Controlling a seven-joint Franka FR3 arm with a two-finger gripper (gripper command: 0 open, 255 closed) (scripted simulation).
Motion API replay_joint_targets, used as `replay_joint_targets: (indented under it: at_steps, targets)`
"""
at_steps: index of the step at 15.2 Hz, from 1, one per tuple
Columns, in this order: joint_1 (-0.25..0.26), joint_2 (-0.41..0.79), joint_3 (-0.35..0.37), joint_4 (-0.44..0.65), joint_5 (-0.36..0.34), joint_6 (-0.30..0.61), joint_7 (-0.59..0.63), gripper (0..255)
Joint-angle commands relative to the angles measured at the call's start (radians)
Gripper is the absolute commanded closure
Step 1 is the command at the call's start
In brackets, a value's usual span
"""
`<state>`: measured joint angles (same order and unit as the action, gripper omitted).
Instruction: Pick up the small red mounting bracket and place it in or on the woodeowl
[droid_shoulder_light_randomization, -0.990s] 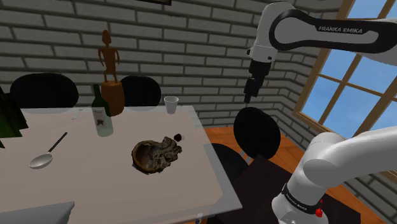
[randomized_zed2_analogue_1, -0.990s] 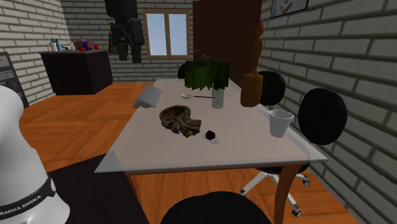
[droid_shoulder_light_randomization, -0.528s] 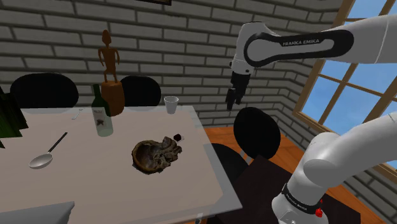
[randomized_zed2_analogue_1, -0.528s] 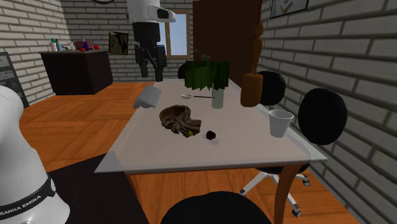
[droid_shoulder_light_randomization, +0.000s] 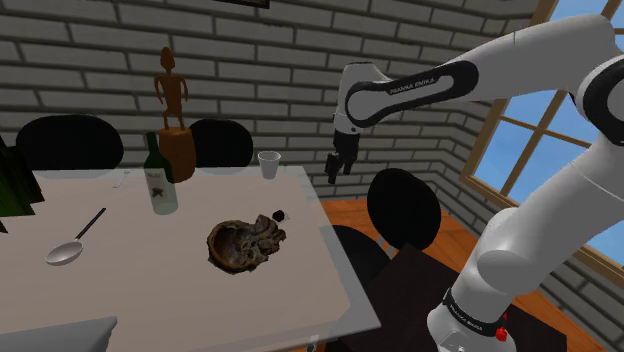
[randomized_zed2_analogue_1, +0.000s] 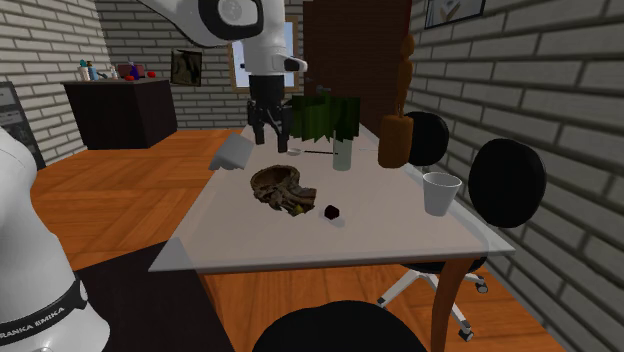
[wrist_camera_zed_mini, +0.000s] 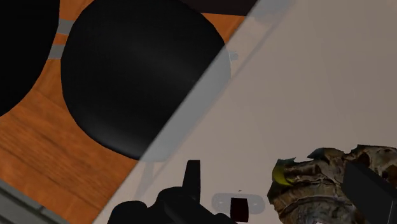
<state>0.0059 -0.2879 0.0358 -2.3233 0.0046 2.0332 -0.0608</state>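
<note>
Brick-walled room, pale table (droid_shoulder_light_randomization: 130, 270). The gripper (droid_shoulder_light_randomization: 333, 172), jaws apart and empty, has swung in toward the dark-red bracket (droid_shoulder_light_randomization: 279, 214), which lies on the table just beside the brown bowl (droid_shoulder_light_randomization: 245, 243): approach underway, grasp pending.

White Franka arm (droid_shoulder_light_randomization: 520, 55), dark joints, "FRANKA EMIKA" lettering, all-black end effector (droid_shoulder_light_randomization: 334, 170).

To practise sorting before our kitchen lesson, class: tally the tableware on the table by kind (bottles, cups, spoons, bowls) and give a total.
Bottles: 1, the green bottle
Cups: 1, the clear cup
Spoons: 1, the spoon
Bowls: 1, the brown bowl
Total: 4
</note>
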Motion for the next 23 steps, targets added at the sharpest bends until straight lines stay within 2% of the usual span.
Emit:
replay_joint_targets:
  at_steps: [1, 12, 17, 23]
  targets:
    - [0.001, 0.073, 0.003, 0.022, 0.000, 0.052, 0.006, 0]
    - [0.012, 0.497, 0.015, 0.270, -0.017, 0.227, 0.047, 0]
    - [0.022, 0.693, 0.015, 0.437, -0.026, 0.257, 0.063, 0]
    - [0.034, 0.919, 0.011, 0.669, -0.032, 0.251, 0.075, 0]
